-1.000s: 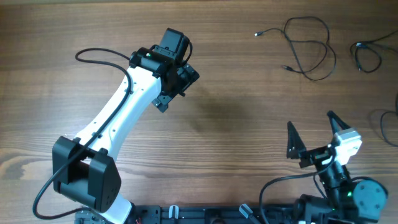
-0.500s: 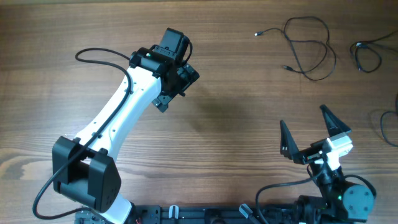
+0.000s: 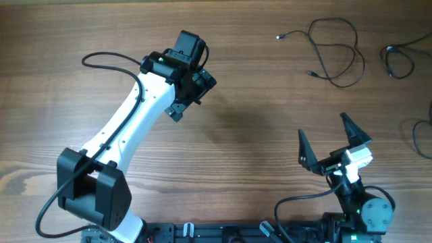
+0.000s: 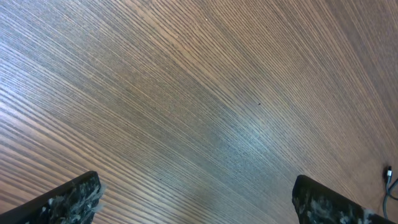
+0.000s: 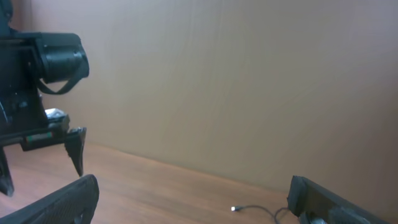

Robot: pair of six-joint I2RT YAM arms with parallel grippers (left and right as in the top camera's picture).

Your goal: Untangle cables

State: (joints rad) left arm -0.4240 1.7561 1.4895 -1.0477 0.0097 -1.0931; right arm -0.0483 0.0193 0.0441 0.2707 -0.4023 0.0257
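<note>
— How do the fingers stand?

— Both pairs are spread wide, with nothing between them. The left gripper sits over bare wood. The right gripper is raised near the table's front edge.

— And the cables?

— They lie loose in separate loops, and none touches a finger. The nearest is well beyond the right fingertips, a big open loop crossing itself. One small plug end trails toward the left arm's side. A second cord lies beyond and to the right of those fingers. A third cord curls at the picture's edge, off to the right of the right-hand finger and apart from it.

— What do the wrist cameras add?

— The left wrist shows its own fingertips in the bottom corners with wood grain between them. A plug tip lies just past the finger on that view's right. In the right wrist view, a plug with a bit of cord lies ahead of the fingertips, nearer the one on the right. The left arm's black wrist stands beyond the other.

— Anything lying about the arms?

— The left arm's own thick black lead arcs beside its white link.

— Surface and room?

— It is a brown wood-grain tabletop. Past it the right wrist sees a plain tan blur, and I cannot tell whether that is a wall.
</note>
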